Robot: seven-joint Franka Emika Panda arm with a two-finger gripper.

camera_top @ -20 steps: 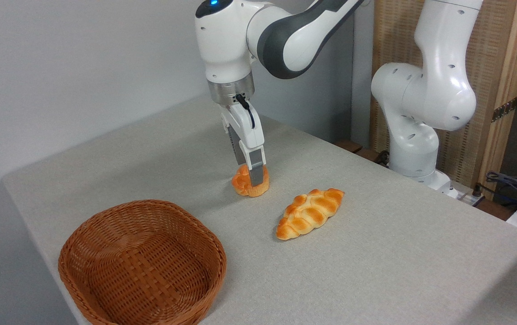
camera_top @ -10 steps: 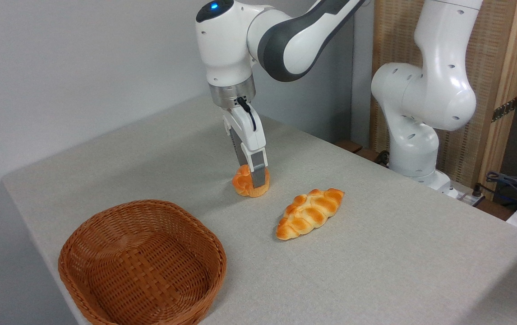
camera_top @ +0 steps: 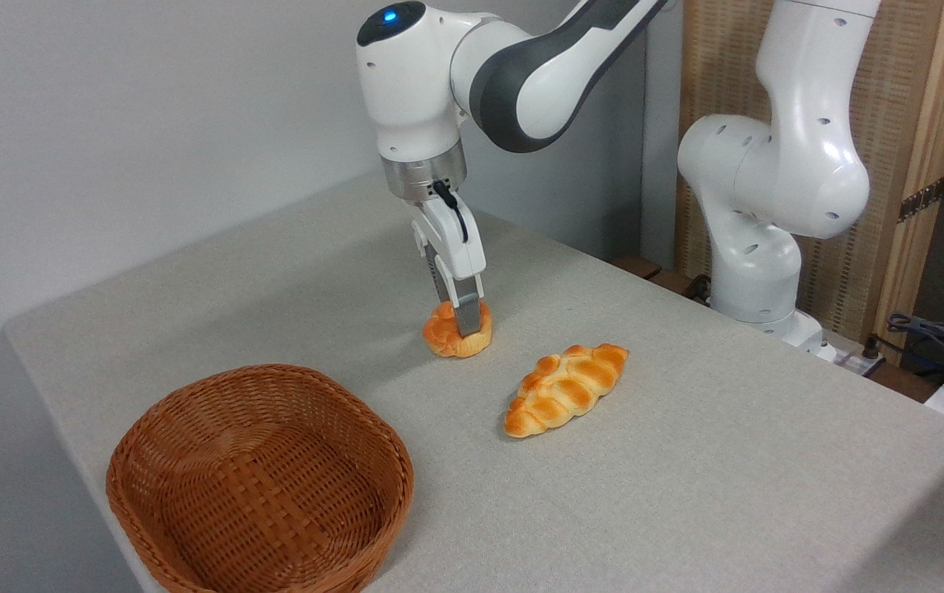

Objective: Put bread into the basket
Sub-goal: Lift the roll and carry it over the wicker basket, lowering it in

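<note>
Orange-gold bread (camera_top: 444, 334) sits mid-table (camera_top: 686, 428), toward the far edge, with the gripper (camera_top: 464, 326) clenched on it, near finger (camera_top: 469, 317) across its front. It's still on the table. Wicker basket (camera_top: 260, 482) at the near-left corner, well apart. Braided loaf (camera_top: 565, 389) lies near the bread on its right, not touching.

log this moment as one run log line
phase: grasp | gripper: shut on bun | bun: at table level | basket: empty | loaf: untouched
</note>
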